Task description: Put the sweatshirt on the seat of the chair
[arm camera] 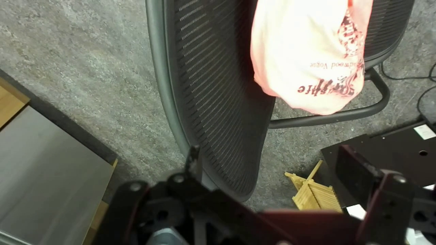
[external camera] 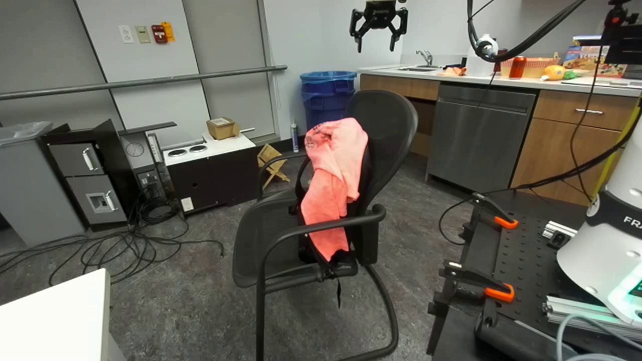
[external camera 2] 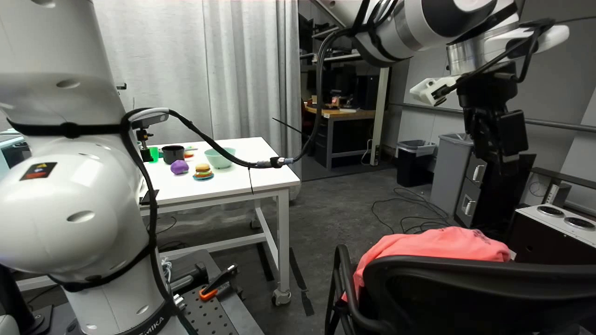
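Note:
The sweatshirt [external camera: 333, 170] is coral pink with dark print. It is bunched at the top, leans on the chair's backrest [external camera: 388, 130] over a dark strapped thing, and hangs down behind an armrest at the rear of the seat [external camera: 261, 245]. It also shows in an exterior view [external camera 2: 433, 244] beyond the black backrest [external camera 2: 447, 298], and in the wrist view [arm camera: 303, 58] beside the mesh backrest [arm camera: 218, 85]. My gripper [external camera: 375, 47] is open and empty, high above the chair. Its spread fingers show in the wrist view [arm camera: 272, 160], apart from the sweatshirt.
The chair's curved armrest [external camera: 321, 225] stands beside the sweatshirt. A perforated black robot table [external camera: 521, 260] with clamps is near the chair. A white table [external camera 2: 260, 181] holds toys and bowls. A low toy stove [external camera: 215, 165], loose cables [external camera: 145, 240] and a kitchen counter [external camera: 396, 75] surround the chair.

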Action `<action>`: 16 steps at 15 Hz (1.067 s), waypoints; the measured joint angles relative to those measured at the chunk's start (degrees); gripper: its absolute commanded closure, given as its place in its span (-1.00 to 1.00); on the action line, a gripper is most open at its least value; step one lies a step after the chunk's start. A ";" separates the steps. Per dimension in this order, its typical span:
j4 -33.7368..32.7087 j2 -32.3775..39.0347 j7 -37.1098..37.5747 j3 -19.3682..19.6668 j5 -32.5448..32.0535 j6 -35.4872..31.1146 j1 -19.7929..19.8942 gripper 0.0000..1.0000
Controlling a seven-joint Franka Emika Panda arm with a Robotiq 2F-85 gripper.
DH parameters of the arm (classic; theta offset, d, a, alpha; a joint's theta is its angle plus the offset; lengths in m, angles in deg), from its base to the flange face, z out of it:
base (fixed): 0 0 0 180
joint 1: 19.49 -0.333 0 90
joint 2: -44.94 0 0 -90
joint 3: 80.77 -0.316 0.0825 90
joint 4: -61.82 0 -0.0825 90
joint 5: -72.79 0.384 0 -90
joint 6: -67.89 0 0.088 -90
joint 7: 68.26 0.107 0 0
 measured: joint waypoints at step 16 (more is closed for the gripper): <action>5.56 -6.63 -6.57 0.43 3.65 0.06 0.26 -1.00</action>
